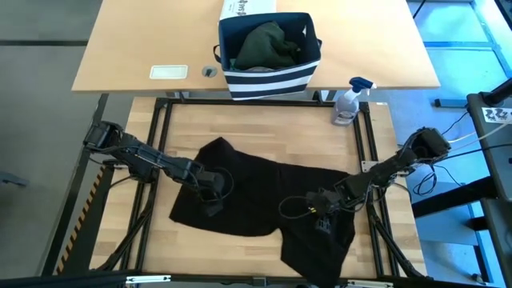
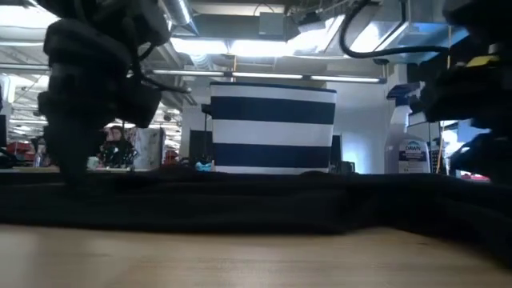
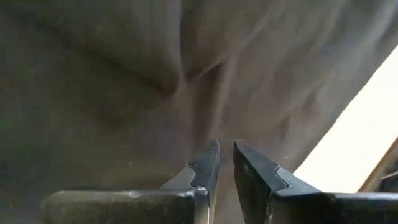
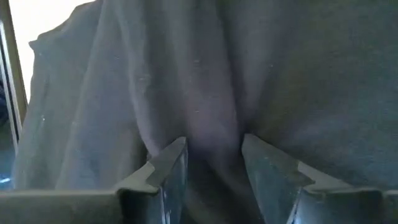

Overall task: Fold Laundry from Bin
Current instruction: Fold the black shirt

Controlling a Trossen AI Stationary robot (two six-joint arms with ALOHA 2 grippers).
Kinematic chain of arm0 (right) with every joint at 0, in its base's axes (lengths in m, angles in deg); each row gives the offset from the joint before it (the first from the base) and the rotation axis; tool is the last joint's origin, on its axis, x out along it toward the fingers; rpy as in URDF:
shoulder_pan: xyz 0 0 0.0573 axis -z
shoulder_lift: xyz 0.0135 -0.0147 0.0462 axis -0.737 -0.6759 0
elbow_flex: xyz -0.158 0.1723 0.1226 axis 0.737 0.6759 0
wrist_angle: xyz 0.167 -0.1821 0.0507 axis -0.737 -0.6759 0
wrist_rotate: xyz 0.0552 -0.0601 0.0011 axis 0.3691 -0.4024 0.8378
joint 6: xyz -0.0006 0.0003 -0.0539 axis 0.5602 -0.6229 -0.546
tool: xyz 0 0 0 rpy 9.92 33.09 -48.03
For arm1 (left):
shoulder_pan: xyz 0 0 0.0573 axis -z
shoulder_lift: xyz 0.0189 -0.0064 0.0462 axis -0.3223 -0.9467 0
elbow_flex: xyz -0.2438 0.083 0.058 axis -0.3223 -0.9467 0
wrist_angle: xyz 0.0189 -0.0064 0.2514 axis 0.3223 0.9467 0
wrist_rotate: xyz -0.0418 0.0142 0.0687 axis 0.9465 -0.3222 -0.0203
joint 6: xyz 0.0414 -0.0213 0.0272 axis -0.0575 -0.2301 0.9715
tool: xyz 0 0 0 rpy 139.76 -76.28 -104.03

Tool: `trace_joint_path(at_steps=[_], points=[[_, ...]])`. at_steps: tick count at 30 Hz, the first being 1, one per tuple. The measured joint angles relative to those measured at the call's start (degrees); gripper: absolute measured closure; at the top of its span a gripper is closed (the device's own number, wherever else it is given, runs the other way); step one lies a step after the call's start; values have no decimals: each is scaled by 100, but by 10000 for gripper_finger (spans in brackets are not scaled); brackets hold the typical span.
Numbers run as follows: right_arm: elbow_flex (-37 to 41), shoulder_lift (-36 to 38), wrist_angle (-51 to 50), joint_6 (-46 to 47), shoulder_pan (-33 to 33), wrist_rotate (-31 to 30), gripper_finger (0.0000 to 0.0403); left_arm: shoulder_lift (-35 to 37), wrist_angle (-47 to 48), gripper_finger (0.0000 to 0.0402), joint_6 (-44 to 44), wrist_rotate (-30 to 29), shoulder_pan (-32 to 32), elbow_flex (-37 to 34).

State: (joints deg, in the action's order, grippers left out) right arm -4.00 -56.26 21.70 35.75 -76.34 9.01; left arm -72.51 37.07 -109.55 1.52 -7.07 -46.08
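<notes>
While both grippers (L (image 1: 213, 190) nearly closed, R (image 1: 322, 214) half-spread) press black garment (image 1: 256, 200), grip unclear.

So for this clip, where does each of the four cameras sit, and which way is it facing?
High view: above the table, looking down at a slant; both arms, left gripper and right gripper on the black garment.
Low view: at table-top height, looking level toward the bin; arms blurred at the upper corners.
Left wrist view: over cloth; own fingers nearly together.
Right wrist view: over cloth; own fingers apart around a fold.
High and low views both show the striped bin and spray bottle.
</notes>
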Motion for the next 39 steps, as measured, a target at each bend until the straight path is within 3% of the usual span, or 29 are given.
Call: trace_joint_path(at_steps=[9,18,21,25,28,33,39], points=[[87,1201,-1658,550,-281,-822,238,0,-10,357,1016,-465,-388,277],[60,2670,-1381,410,-267,-1937,238,2,1777,356,3067,-1675,-1422,1833],[58,2841,-1137,19,-196,-2551,238,9,2189,356,3785,-1780,-2012,2111],[52,2780,-329,-908,393,-2879,238,9,2212,356,4518,-1349,-2827,2113],[47,2542,427,-1909,1048,-2605,238,9,2223,356,4776,-1225,-3257,2076],[10,1843,1744,-3637,2011,-1876,238,47,2204,357,4803,-1055,-3551,2074],[-781,590,1933,-4982,2420,-1665,228,237,2145,357,5167,-740,-3700,2070]])
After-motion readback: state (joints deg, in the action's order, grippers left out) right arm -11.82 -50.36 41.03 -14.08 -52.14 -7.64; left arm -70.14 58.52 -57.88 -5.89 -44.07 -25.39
